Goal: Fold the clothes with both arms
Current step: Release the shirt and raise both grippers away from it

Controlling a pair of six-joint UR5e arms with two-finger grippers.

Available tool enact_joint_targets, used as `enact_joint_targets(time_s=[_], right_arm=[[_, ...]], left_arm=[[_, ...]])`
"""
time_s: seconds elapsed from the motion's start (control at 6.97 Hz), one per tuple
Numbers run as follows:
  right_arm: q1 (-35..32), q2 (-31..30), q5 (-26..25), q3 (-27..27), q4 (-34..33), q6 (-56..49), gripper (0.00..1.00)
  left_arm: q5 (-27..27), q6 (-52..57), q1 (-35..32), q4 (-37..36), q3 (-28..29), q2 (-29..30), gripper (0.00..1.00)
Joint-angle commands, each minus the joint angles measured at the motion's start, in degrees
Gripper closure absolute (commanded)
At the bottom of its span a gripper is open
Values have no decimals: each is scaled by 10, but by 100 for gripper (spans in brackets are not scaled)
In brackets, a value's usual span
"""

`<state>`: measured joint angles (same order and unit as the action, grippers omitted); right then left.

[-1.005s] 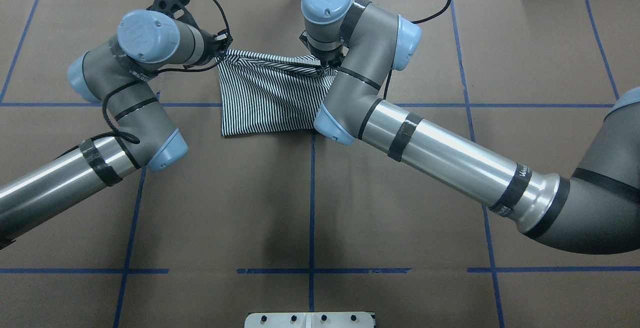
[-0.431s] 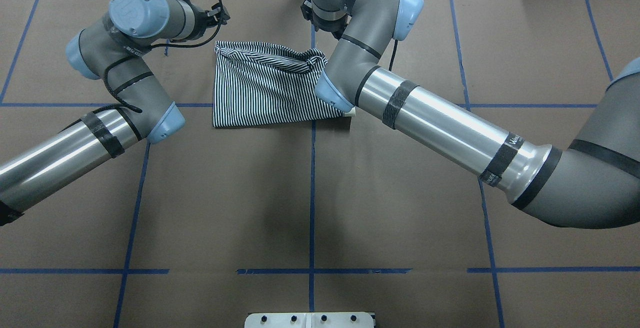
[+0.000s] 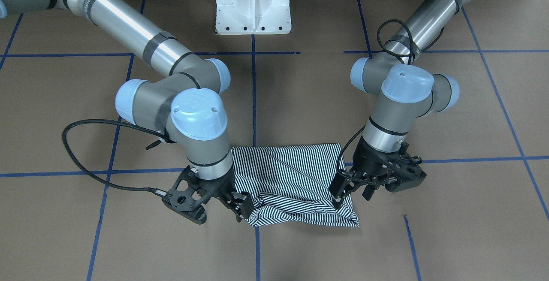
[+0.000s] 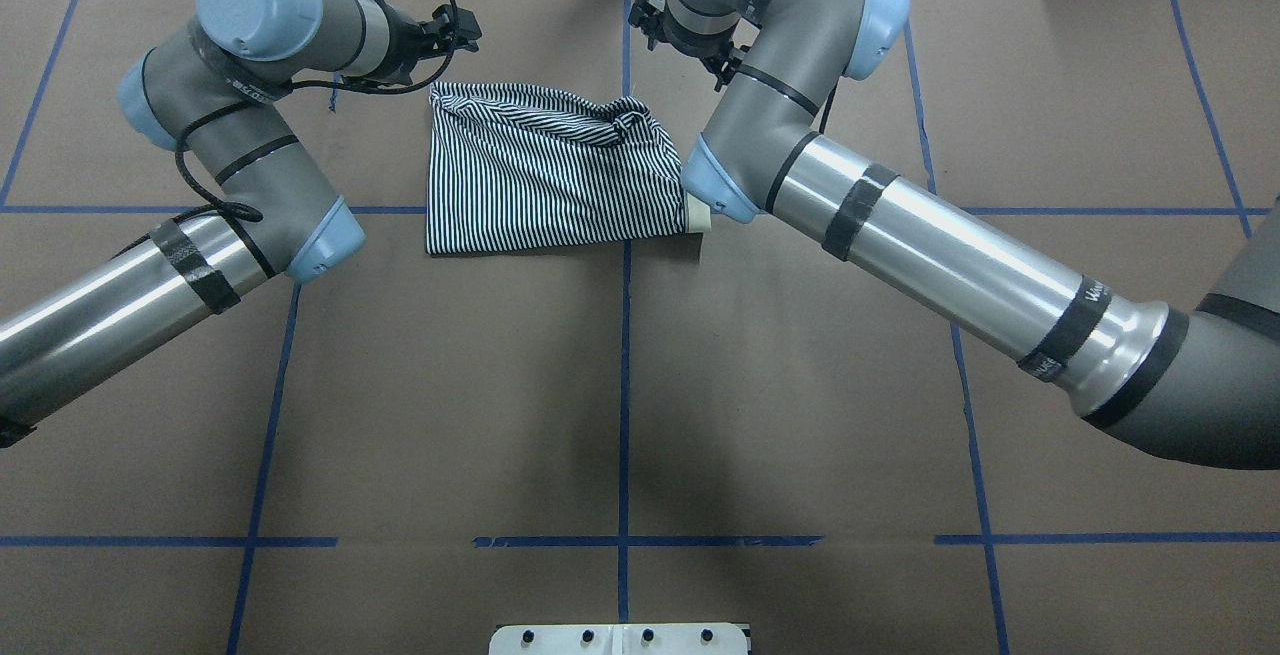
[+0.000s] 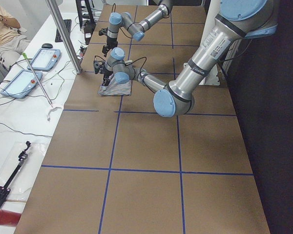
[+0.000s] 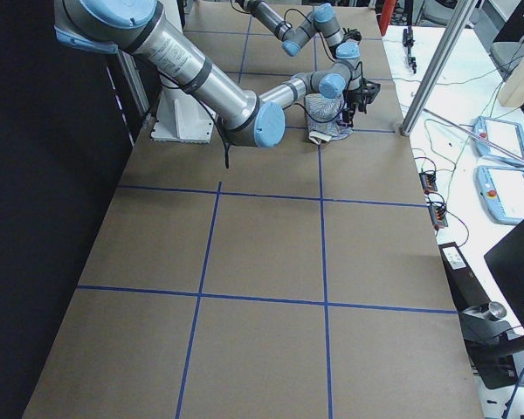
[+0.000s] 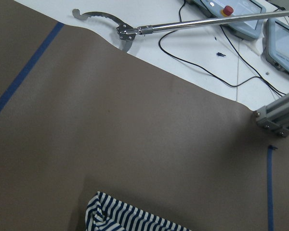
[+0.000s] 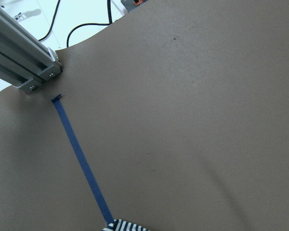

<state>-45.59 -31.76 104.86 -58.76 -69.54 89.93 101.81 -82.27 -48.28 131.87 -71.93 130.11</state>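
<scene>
The striped shirt [image 3: 291, 178] lies folded in a rough rectangle [image 4: 540, 175] at the far middle of the table, its far edge bunched and wrinkled. A cream bit of collar [image 4: 700, 220] peeks out at its near right corner, under the right arm's elbow. My left gripper [image 3: 352, 195] hangs open just above the shirt's far left corner. Open as well, my right gripper [image 3: 241, 208] sits at the far right corner, close to the cloth but not gripping it. Each wrist view shows only a sliver of shirt [image 7: 125, 219] [image 8: 127, 225] at its bottom edge, and no fingers.
The white pedestal base [image 3: 253, 6] stands at the near edge. An aluminium post [image 8: 19, 62] rises at the table's far edge. Beyond that edge lie a grabber tool [image 7: 135, 30], cables and tablets [image 5: 19, 83]. Blue tape lines cross the brown table.
Both grippers let go of the shirt's far edge and pulled back toward the table's far side. The lifted edge dropped onto the shirt. The right arm's elbow swung right, uncovering the shirt's right side.
</scene>
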Motion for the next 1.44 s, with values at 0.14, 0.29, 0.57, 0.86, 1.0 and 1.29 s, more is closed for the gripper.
enact_joint_targets(time_s=[0.14,0.29,0.57,0.86,1.0,1.29], right_arm=[[-3,-96,8,-139,-1,-16,0],[-23,-150,42,-198,-3,-62,0],[-100,-269,119,-269,-1,-242,0],[-219,-355,210,-275,-3,-441,0],[-285,-383,233,-275,-29,-538,0],[-398,-433,287,-277,-136,-828,0]], left_arm=[[12,15,22,5,-62,-37,0],[29,116,12,-1,-132,-99,0],[111,357,-93,-31,-190,-198,0],[196,566,-225,-35,-190,-265,0],[227,658,-292,-59,-189,-284,0],[276,791,-383,-244,-232,-287,0]])
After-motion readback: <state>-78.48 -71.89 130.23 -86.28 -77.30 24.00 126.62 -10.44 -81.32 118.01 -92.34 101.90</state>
